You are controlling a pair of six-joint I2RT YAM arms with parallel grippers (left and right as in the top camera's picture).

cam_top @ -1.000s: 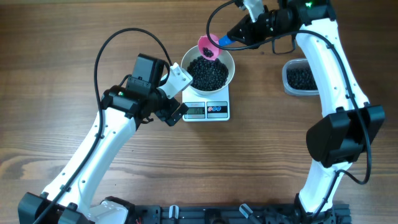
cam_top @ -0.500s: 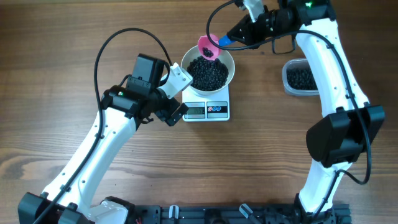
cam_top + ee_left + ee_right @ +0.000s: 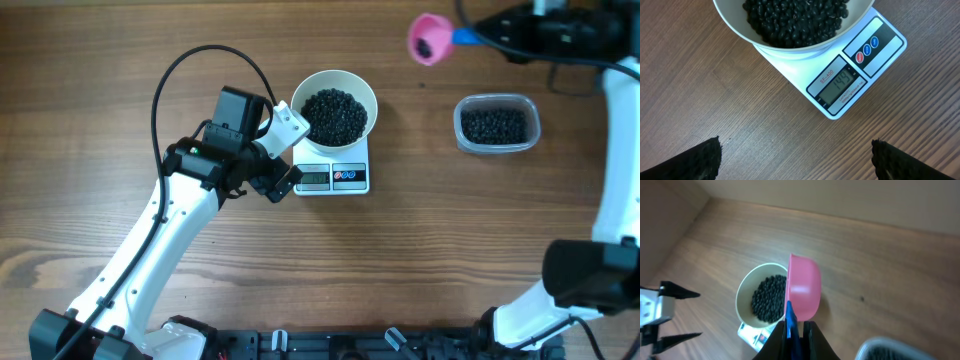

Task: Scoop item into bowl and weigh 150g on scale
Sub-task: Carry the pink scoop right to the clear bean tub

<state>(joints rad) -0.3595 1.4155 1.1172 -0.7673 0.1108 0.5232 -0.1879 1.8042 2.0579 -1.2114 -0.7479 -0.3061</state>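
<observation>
A white bowl (image 3: 352, 78) heaped with tiny black beads (image 3: 334, 114) sits on a small white scale (image 3: 330, 187) at the middle of a wooden worktop (image 3: 100, 80). In the left wrist view the scale's grey display (image 3: 840, 85) shows what reads as 149, with a red and two blue buttons (image 3: 867, 49) beside it. The left hand (image 3: 290, 152) hovers just beside the scale's near-left corner with its fingers spread wide and nothing between them; their dark tips show at the bottom corners of the left wrist view. Up at the far right, the right hand (image 3: 482, 35) is clamped narrowly on the blue handle (image 3: 463, 37) of a pink scoop (image 3: 427, 38), held in the air well apart from the bowl. A few beads lie dark inside the scoop's cup. The right wrist view shows the scoop turned on its side, with the bowl below and to its left. A clear plastic tub (image 3: 497, 99) of more beads stands on the worktop to the right of the scale, near the right arm (image 3: 620, 180).
</observation>
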